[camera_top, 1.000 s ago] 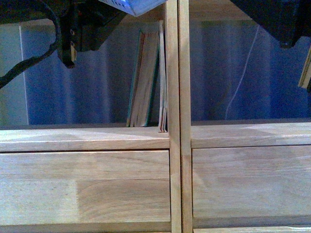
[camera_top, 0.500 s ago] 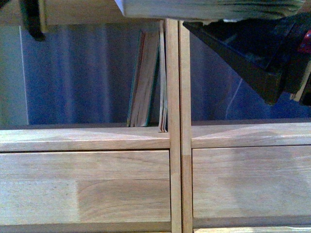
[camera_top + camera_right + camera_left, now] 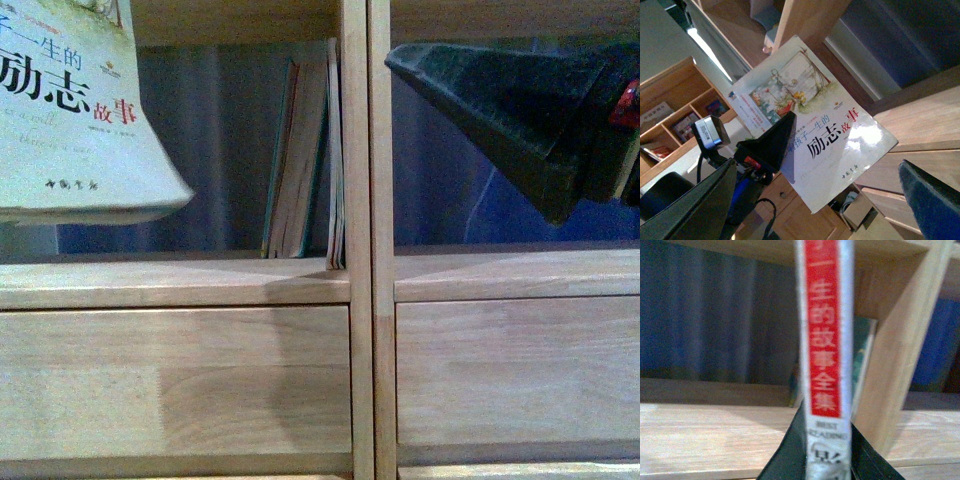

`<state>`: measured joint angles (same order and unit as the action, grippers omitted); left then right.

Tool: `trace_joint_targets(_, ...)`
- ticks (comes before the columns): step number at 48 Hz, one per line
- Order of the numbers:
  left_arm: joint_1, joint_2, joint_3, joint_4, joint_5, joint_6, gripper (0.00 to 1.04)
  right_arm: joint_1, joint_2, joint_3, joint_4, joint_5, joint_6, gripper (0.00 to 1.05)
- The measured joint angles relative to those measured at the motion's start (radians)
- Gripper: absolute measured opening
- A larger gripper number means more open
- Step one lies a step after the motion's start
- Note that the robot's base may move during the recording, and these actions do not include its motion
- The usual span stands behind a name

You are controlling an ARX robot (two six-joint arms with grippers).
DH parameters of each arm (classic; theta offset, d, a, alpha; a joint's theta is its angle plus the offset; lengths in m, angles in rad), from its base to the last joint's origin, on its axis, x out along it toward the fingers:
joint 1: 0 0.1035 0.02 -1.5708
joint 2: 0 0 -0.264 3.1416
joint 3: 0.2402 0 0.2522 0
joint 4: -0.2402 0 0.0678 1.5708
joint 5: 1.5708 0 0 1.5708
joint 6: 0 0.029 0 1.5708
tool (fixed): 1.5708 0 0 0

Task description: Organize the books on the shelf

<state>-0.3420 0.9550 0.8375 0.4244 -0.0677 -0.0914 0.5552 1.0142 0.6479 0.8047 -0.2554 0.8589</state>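
Note:
A pale booklet (image 3: 70, 110) with Chinese print hangs at the upper left, in front of the shelf's left compartment. My left gripper (image 3: 827, 460) is shut on its spine edge, about midway along, and its red-and-white spine (image 3: 824, 340) stands upright between the jaws. Several thin teal and tan books (image 3: 305, 160) stand leaning against the shelf's centre divider (image 3: 360, 200). In the right wrist view the booklet's cover (image 3: 825, 145) shows with the left arm's black finger (image 3: 770, 145) on it. My right gripper (image 3: 810, 220) is open and holds nothing. One of its dark fingers (image 3: 500, 100) reaches in before the right compartment.
The shelf board (image 3: 170, 280) to the left of the standing books is bare wood. Below it are two wide plank drawer fronts (image 3: 180, 385). A blue backdrop shows behind both compartments. Another wooden cabinet (image 3: 670, 125) with small items shows behind the left arm.
The booklet has swung from edge-on at the top centre down to the upper left, its cover now facing the front camera. The right gripper's finger has stayed put over the last half second.

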Motion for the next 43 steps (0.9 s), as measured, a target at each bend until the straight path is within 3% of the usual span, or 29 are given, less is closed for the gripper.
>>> trace_joint_targets(10,0.054,0.172,0.127,0.061,-0.013,0.121,0.07,0.0,-0.002,0.0,0.0,0.0,-0.004,0.98)
trace_joint_targets(21,0.036,0.505,0.321,0.282,-0.09,0.398,0.07,0.0,-0.002,0.0,0.0,0.0,-0.006,0.98)
trace_joint_targets(43,0.045,0.812,0.514,0.424,-0.119,0.435,0.07,0.0,-0.002,0.0,0.0,0.0,-0.007,0.98)
